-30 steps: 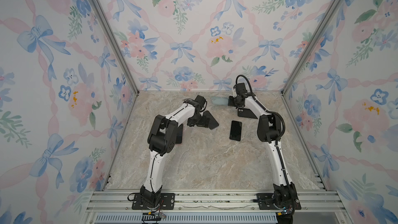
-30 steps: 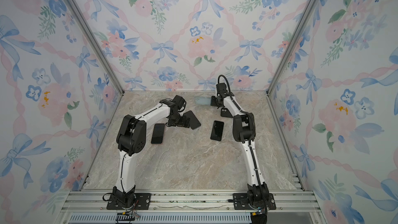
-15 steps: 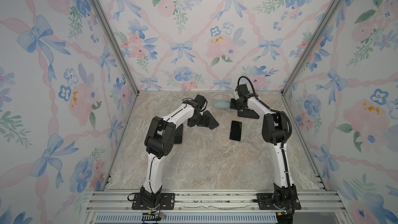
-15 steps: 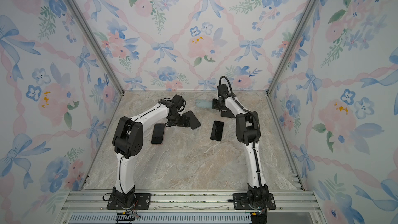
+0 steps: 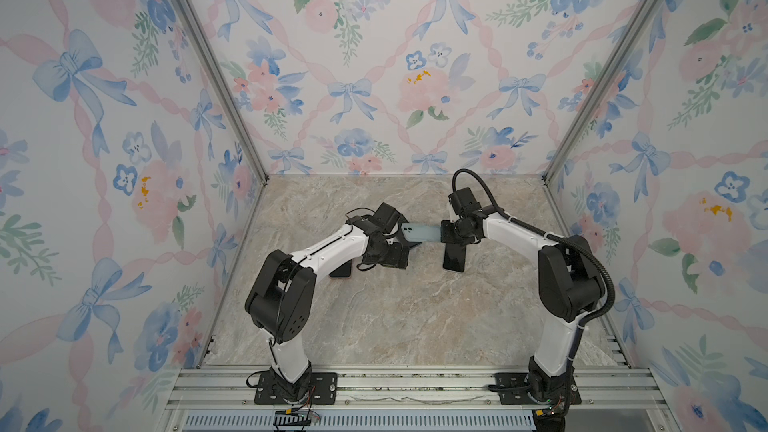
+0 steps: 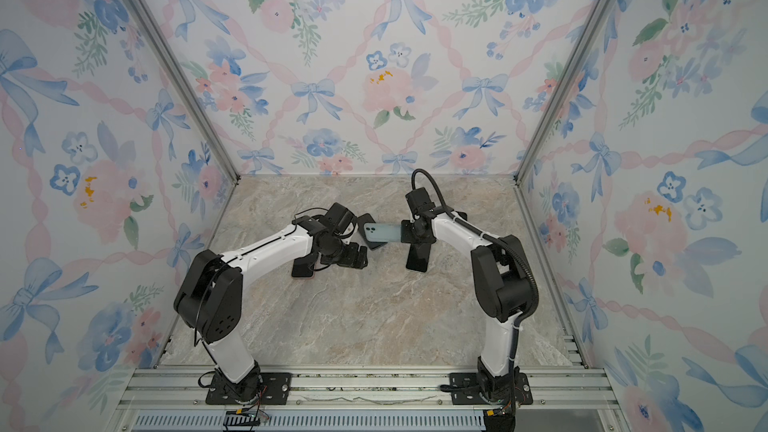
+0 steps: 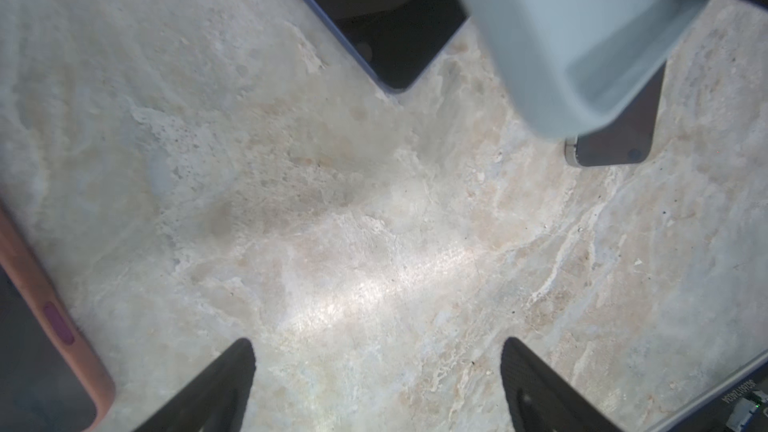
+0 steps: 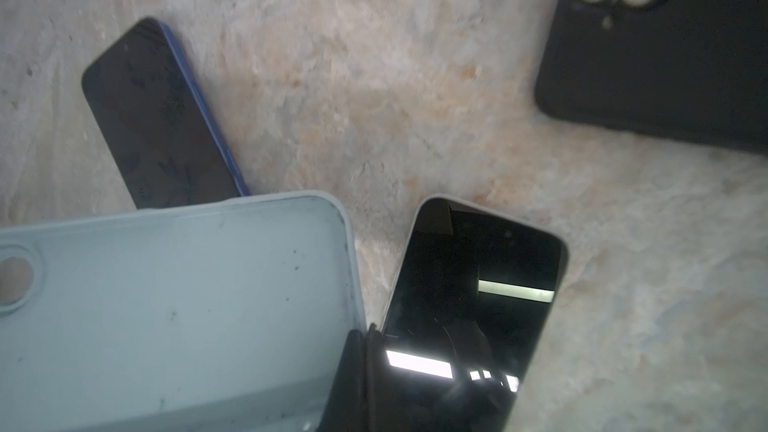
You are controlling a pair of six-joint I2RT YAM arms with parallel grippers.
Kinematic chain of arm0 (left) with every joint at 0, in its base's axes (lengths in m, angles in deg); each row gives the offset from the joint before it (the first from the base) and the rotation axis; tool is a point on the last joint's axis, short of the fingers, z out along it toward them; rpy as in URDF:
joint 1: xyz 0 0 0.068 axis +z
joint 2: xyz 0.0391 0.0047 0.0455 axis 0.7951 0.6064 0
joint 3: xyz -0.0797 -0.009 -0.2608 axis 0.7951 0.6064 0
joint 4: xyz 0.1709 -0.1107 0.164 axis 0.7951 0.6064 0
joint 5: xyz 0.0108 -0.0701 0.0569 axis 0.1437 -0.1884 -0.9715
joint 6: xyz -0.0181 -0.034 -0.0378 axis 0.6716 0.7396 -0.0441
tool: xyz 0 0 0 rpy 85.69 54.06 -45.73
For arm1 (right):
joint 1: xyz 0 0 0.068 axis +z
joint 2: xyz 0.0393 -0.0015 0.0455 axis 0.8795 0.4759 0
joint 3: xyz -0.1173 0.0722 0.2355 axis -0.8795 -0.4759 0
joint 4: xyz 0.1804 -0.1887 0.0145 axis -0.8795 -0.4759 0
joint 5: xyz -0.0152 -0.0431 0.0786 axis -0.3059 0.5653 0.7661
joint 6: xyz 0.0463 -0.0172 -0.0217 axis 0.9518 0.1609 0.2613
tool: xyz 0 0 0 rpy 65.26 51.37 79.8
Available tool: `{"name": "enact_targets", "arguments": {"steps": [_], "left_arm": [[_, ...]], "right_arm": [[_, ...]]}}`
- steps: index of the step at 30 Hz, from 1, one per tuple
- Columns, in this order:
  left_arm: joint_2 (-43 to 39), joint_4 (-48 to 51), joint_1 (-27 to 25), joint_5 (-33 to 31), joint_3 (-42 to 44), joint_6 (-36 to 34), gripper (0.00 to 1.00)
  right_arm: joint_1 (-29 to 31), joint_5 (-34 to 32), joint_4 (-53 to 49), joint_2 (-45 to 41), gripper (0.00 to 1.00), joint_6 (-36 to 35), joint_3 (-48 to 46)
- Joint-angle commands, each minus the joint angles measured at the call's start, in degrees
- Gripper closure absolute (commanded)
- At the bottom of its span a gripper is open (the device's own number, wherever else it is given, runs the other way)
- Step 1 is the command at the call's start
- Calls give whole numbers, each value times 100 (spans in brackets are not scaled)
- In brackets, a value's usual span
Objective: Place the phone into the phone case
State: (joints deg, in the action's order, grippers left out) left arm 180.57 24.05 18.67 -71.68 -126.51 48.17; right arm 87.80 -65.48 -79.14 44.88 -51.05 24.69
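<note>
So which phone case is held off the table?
The pale blue-green case, pinched at its edge by the right gripper; the black case and the pink phone lie flat on the tabletop.

Lab booth (floral walls [image 5: 374,56], mounting rail [image 5: 415,384])

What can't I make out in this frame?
- Pink phone: mostly under the left arm in both top views; cut off by the left wrist view's edge.
- Blue phone: one end behind the teal case in the right wrist view.
- Black case: cut off by the right wrist view's edge.
</note>
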Motion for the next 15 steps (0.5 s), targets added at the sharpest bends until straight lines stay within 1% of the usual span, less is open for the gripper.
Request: {"name": "enact_targets", "arguments": {"steps": [1,4,8,11,15], "left_arm": [[-466,-299,-37,71,506,228,7],[-807,-487,-50,145,875,351,7],[-1134,-554,-107,185,1013,417,7],[-1215,-588,-109,175,1072,424,7],[-1108,-677,-107,183,1173,414,7]], "right_arm": [[408,-370,-88,-458,100,392,-543],[789,-485,-133,-685,100,675,-973],[1324,-568,-242,-730,100,1023,-1294],[1670,-652,-369,-613,100,1215,-1356],[1889,-706,-465,-505,100,1303,-1355]]}}
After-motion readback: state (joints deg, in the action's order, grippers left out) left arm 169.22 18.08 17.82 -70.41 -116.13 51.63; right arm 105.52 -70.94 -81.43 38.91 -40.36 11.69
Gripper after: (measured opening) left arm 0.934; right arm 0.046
